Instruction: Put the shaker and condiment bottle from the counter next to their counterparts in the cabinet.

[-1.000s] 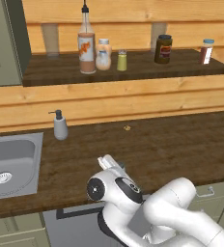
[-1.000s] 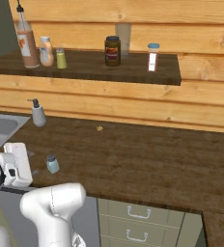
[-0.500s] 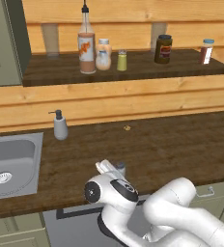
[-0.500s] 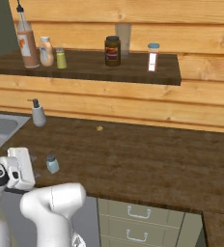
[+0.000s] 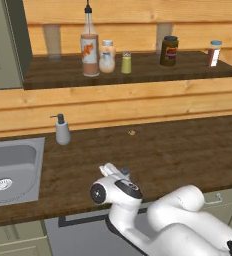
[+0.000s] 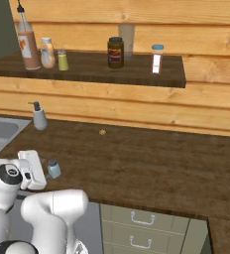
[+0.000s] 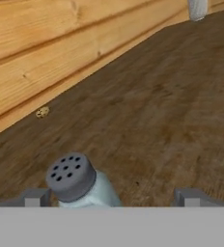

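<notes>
The small pale-blue shaker with a grey perforated cap (image 7: pixel 77 182) stands upright on the dark-brown wood-grain counter (image 7: pixel 172 116), near its front edge. It sits between the spread-apart fingers of the gripper (image 7: pixel 111 197) (toward 9 o'clock, nothing clasped).

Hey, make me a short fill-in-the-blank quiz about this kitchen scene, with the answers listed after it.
1. The small pale-blue shaker stands on the dark wooden ____.
2. The gripper has its fingers spread ____, one on each side of the shaker.
3. The tall sauce bottle already stands on the ____ board, beside a squat bottle with a white cap.
4. The white pump dispenser stands near the steel ____.

Missing words: counter; open; shelf; sink
</notes>
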